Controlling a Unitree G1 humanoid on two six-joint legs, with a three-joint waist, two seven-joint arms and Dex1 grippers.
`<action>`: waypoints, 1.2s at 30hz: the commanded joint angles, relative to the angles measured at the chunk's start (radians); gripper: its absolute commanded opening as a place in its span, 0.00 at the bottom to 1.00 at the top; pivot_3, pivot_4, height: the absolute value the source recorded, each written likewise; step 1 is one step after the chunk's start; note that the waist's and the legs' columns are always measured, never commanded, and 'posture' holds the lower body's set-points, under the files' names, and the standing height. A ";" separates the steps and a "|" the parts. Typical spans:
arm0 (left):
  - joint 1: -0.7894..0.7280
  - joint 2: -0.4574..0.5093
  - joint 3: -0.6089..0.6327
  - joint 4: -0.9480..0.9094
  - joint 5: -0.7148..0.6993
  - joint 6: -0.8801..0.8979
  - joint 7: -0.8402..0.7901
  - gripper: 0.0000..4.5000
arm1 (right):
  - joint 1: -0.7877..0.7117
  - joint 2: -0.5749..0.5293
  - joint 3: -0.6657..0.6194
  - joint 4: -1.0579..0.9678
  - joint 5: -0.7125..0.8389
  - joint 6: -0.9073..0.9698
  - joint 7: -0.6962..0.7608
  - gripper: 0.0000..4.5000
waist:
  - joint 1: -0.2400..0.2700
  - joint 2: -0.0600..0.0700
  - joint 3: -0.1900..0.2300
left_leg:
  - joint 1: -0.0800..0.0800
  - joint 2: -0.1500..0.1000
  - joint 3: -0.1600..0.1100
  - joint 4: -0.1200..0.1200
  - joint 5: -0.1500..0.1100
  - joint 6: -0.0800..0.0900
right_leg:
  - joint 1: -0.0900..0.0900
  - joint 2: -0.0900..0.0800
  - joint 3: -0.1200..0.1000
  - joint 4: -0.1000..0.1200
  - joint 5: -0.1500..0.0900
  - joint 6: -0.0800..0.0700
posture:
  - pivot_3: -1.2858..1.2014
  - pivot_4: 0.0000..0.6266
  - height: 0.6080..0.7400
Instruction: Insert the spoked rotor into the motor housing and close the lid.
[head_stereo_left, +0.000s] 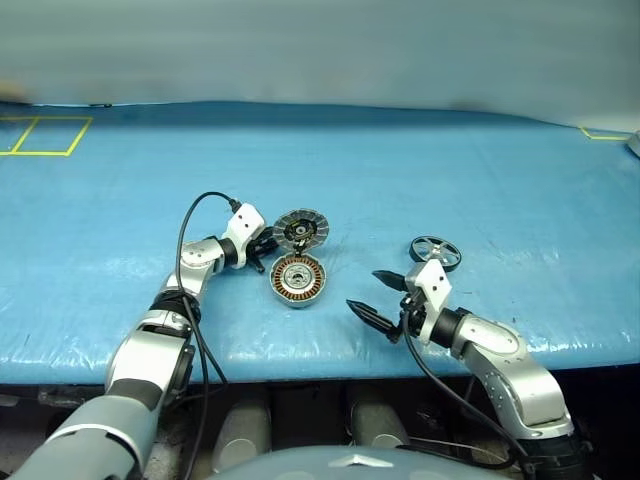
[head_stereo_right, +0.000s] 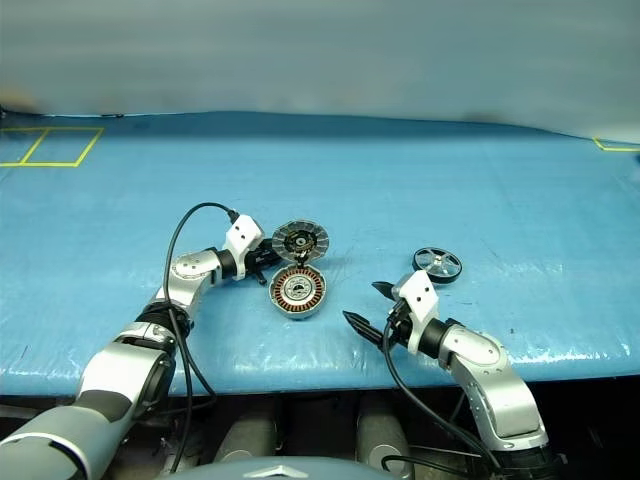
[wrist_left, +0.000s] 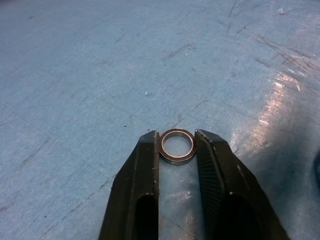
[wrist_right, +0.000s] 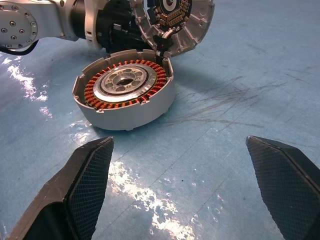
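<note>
1. Here, on the blue table cover (head_stereo_left: 480, 180): motor housing (head_stereo_left: 298, 280) sitting open near the front middle, copper-orange windings showing, with the lid (head_stereo_left: 301, 230) swung up and back on its hinge, inner face toward the camera.
2. Just left of the housing and lid: left gripper (head_stereo_left: 262, 252), pointing right toward them, fingers (wrist_left: 142, 170) drawn close on either side of a small metal ring (wrist_left: 177, 146) lying on the cover; both finger faces at or almost at the ring's rim, though firm pinch or bare contact cannot be told.
3. Right of the housing, with a strip of bare cover between: right gripper (head_stereo_left: 376, 295), fingers spread wide and holding nothing, tips aimed left toward the housing.
4. Just behind the right gripper's wrist block: spoked rotor (head_stereo_left: 435, 252), lying flat on the cover, apart from both grippers and well to the right of the housing.
5. Near the front edge of the table: both grippers and all the parts, the right gripper closest to that edge.
6. Beyond the lid and rotor: wide bare cover running to the far edge, with yellow tape squares (head_stereo_left: 45, 135) at the far left corner and more open cover off to the right.
</note>
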 joint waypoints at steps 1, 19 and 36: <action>0.023 0.022 0.015 0.008 0.007 0.004 0.010 0.14 | -0.019 -0.003 0.002 -0.019 0.011 -0.022 -0.008 1.00 | -0.001 0.000 0.000 | 0.000 0.000 0.000 0.000 0.000 0.000 | 0.000 0.000 0.000 0.000 0.000 0.000 | 0.52 0.24 1.00; 0.417 0.205 0.167 -0.719 -0.343 0.344 -0.252 0.14 | -0.055 0.011 0.018 0.076 0.038 -0.107 0.039 1.00 | 0.000 0.000 0.000 | 0.000 0.001 0.000 -0.002 0.000 0.000 | -0.002 0.000 0.000 0.000 0.000 -0.001 | 0.52 0.24 1.00; 0.454 0.215 -0.042 -1.032 -0.296 0.468 -0.301 0.14 | -0.051 0.006 0.091 0.172 -0.017 -0.258 0.113 1.00 | 0.002 0.000 0.000 | -0.001 0.001 0.002 -0.001 0.000 0.000 | -0.002 -0.001 0.000 0.000 -0.001 -0.001 | 0.52 0.24 1.00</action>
